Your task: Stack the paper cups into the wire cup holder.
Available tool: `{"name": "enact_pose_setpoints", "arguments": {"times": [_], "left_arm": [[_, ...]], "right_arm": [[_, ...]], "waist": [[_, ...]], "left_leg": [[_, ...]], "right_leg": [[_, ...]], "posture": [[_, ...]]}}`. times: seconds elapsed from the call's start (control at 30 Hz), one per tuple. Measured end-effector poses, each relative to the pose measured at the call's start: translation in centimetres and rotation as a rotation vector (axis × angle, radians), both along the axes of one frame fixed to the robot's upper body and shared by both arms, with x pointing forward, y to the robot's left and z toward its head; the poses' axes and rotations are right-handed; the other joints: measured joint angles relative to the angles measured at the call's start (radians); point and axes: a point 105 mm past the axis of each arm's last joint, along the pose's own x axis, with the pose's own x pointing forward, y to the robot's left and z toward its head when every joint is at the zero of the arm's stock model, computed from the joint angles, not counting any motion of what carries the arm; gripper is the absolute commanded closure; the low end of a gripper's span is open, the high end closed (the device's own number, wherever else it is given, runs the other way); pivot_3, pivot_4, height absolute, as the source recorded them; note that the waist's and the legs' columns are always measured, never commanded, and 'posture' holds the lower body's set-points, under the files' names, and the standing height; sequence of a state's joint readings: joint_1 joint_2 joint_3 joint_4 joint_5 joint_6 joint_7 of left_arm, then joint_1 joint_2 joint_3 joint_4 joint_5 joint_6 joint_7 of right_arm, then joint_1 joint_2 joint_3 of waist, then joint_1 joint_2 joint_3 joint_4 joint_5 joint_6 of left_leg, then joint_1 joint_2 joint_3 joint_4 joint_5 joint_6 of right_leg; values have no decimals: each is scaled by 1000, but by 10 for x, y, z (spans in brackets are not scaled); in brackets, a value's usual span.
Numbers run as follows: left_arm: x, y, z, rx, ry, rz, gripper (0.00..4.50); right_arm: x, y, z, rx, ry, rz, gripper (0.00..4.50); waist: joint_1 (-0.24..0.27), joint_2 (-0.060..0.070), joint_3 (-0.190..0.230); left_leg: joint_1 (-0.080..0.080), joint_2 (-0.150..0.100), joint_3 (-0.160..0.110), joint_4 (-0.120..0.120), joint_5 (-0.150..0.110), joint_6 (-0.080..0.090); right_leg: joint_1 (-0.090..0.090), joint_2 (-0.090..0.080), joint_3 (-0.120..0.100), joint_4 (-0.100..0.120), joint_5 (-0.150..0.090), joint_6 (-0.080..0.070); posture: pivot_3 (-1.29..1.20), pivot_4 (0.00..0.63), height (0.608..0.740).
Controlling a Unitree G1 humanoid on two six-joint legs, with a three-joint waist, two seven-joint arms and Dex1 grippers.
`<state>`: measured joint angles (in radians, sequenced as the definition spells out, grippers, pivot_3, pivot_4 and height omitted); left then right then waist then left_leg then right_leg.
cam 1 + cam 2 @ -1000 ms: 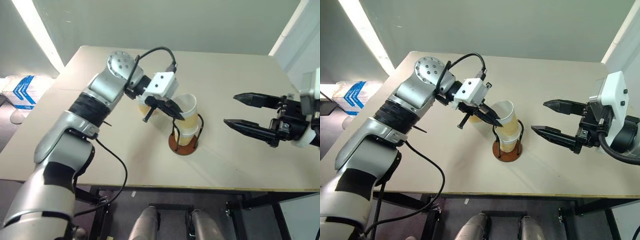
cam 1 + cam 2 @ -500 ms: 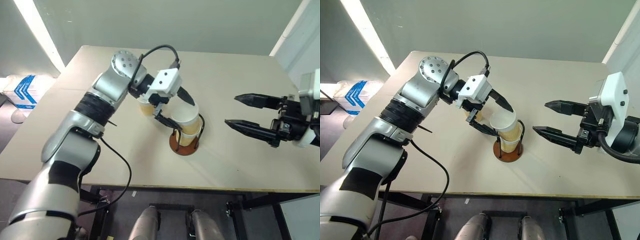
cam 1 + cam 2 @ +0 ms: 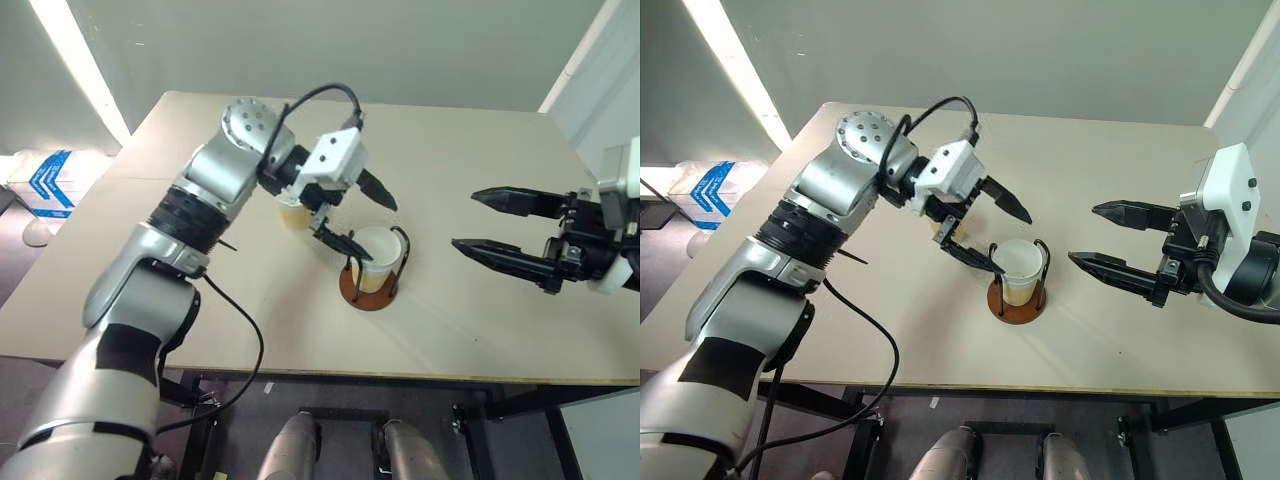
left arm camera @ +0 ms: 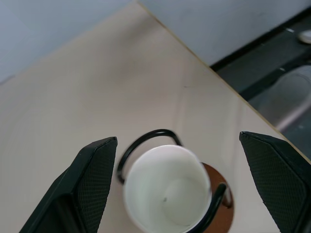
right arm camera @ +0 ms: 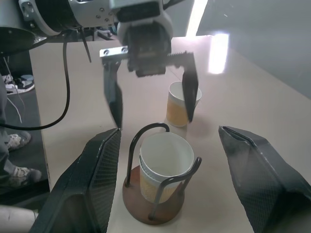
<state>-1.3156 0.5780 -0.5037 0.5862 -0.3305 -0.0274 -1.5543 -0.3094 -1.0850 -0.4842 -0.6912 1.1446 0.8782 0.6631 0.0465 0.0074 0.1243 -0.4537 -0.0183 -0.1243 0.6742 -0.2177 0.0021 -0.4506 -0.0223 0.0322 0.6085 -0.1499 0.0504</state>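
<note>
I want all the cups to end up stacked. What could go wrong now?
1. The left gripper hangs open right over the wire cup holder. One finger is close to a wire loop, so it might snag and tip the holder when the arm pulls away.
2. One loose paper cup stands on the table behind that gripper. Swinging round to fetch it could knock it over.
3. The stacked cups look a little tilted, so the next cup may not sit straight.

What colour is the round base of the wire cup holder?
Reddish-brown. The base of the wire cup holder shows best in the right wrist view.
</note>
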Motion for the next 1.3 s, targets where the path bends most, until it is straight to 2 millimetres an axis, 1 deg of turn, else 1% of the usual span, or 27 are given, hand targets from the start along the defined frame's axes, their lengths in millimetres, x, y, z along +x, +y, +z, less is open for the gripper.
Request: {"name": "enact_pose_setpoints", "arguments": {"times": [0.07, 0.1, 0.17, 0.27, 0.4, 0.57, 0.73, 0.87, 0.93, 1.17, 1.3], "left_arm": [[17, 16, 0, 8, -64, 112, 87], [29, 27, -2, 25, -119, 194, 87], [43, 43, -4, 54, -184, 296, 87], [53, 60, -10, 110, -258, 382, 87], [60, 75, -28, 190, -284, 449, 87], [66, 82, -35, 258, -339, 476, 87], [75, 90, -52, 314, -354, 514, 87], [81, 91, -64, 351, -367, 524, 87], [83, 89, -66, 361, -381, 519, 87], [90, 84, -63, 374, -439, 517, 87], [91, 84, -70, 392, -436, 515, 87]], "right_arm": [[0, 0, 0, 2, 1, -1, 1120], [1, 2, -1, 2, 8, 7, 1120], [2, 5, -4, 7, 23, 20, 1120], [5, 9, -3, 10, 30, 47, 1120], [6, 13, -2, 12, 35, 81, 1120], [8, 13, -4, 10, 54, 98, 1120], [9, 13, -1, 10, 46, 104, 1120], [9, 13, -1, 8, 46, 104, 1120], [9, 13, -2, 7, 47, 104, 1120], [9, 12, -2, -4, 55, 99, 1120], [9, 12, -3, -5, 58, 100, 1120]], "waist": [[-1, 0, 0], [-3, 0, 0], [-5, 0, 0], [-5, 0, 0], [-1, 0, 0], [1, 0, 0], [0, 0, 0], [0, 0, 0], [1, 0, 0], [0, 0, 0], [0, 0, 0]], "left_leg": [[0, 0, 0, 0, 0, 0], [1, 0, 0, 0, 0, 0], [0, 0, 0, 0, 0, 0], [-1, -1, 0, 0, 0, 1], [-1, -2, 0, 0, -1, 1], [-1, -3, -1, 0, -1, 2], [-1, -3, 0, 0, -1, 2], [-1, -3, -1, 0, -1, 2], [-1, -3, 0, 0, -1, 2], [-1, -4, 0, 0, -1, 2], [-1, -4, 0, 0, -1, 2]], "right_leg": [[0, 0, 0, 0, 0, 0], [0, 0, 0, 0, 0, 0], [0, 0, 0, 0, 0, 0], [0, 0, 0, 0, 0, 0], [-1, 0, 1, 0, -1, -1], [-1, -1, 0, 0, -1, -1], [-1, -2, 0, 0, -1, -2], [-1, -2, 0, 1, 0, -2], [-1, -2, 0, 0, 0, -2], [-1, -2, 0, 0, 0, -2], [-1, -2, 0, 0, 0, -2]], "posture": [[0, 150, 740], [0, 150, 740], [0, 150, 740], [0, 150, 740], [0, 150, 740], [0, 150, 740], [0, 150, 740], [0, 150, 740], [0, 150, 740], [0, 150, 740], [0, 150, 740]]}}
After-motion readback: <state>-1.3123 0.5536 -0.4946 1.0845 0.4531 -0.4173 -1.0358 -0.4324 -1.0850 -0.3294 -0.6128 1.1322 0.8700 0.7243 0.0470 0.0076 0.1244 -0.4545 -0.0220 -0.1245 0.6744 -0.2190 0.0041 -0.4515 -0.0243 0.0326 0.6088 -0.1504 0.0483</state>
